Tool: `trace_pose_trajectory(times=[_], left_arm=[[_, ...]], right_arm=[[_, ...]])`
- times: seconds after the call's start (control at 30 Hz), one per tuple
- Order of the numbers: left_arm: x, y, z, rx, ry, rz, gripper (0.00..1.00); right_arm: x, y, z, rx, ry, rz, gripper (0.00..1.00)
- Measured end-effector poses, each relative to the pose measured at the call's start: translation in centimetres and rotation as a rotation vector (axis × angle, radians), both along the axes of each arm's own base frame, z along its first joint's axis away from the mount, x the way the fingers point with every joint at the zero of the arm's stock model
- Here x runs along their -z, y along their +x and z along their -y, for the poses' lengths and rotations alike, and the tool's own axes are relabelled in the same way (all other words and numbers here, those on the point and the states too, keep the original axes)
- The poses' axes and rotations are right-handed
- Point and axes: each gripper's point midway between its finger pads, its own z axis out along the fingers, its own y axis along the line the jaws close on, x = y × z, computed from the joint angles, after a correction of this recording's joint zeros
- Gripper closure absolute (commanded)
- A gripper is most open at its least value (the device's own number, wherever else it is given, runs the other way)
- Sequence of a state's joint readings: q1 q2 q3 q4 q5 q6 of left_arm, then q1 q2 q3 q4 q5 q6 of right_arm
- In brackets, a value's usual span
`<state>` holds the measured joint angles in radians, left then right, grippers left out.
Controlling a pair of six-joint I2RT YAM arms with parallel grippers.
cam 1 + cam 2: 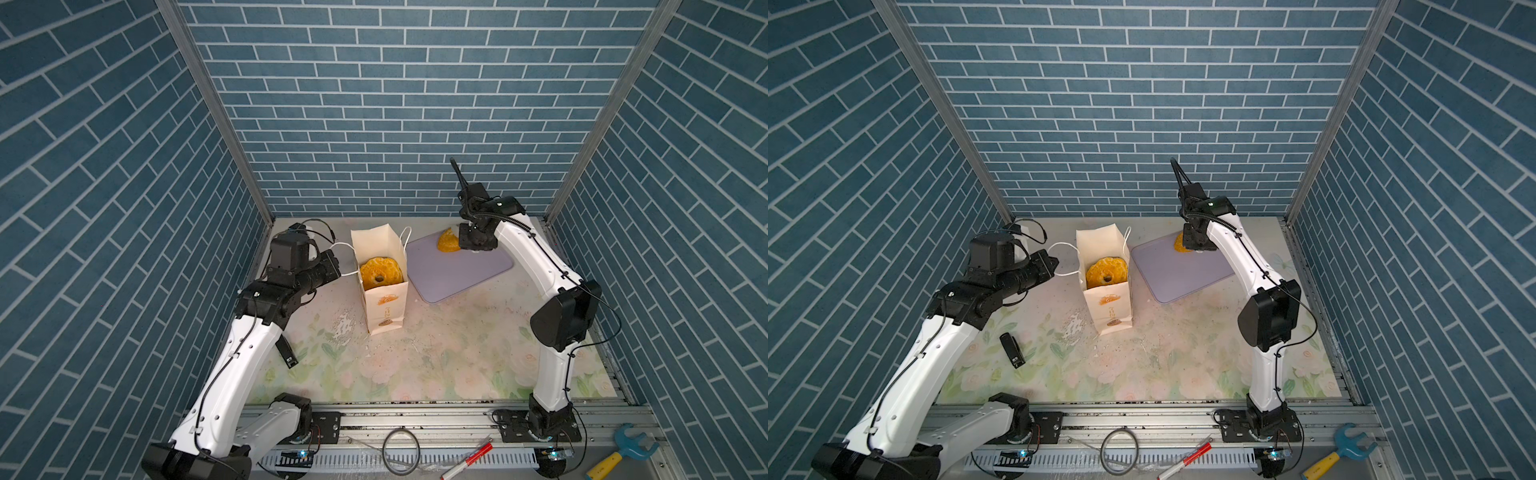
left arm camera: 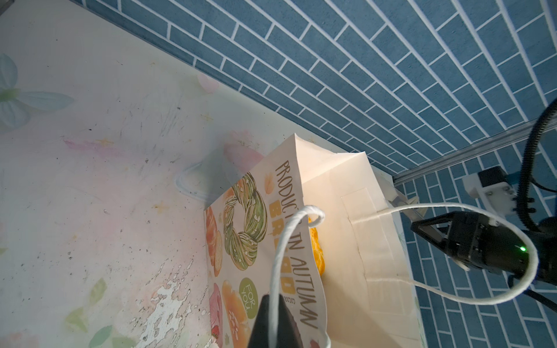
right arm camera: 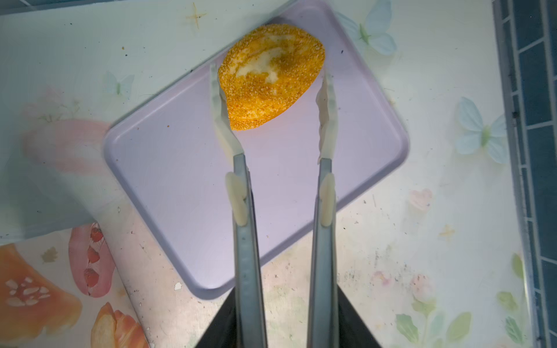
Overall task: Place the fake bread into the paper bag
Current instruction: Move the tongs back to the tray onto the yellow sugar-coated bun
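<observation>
Tongs [image 3: 245,241] in right jaws straddle bread [image 3: 271,78] on tray [image 3: 168,168].

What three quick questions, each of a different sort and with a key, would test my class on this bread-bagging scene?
1. True or false: one bread piece lies on the tray, between the tips of the tongs.
2. What does the left hand grip? A: a white cord handle. B: the tongs. C: the tray.
3. Fill in: the ring-shaped bread sits inside the ____.
Key: 1 true; 2 A; 3 paper bag.
</observation>
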<state>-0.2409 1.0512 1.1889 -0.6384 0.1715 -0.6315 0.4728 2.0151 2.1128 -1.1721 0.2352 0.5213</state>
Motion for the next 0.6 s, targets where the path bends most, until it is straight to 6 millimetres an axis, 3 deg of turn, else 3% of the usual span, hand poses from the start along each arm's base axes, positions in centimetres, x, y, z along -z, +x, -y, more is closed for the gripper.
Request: trace_pose_trajectory(times=[0.2, 0.6], left_arm=[[0.1, 0.0, -0.2, -0.005, 0.018, 0.0, 1.0], [0.4, 0.0, -0.4, -0.007, 0.026, -0.009, 1.0]], right_arm=[[3.5, 2.6, -1.5, 0.017, 0.018, -0.03, 0.54], [6.6, 5.4, -2.5, 0.054, -0.007, -0.026, 0.54]])
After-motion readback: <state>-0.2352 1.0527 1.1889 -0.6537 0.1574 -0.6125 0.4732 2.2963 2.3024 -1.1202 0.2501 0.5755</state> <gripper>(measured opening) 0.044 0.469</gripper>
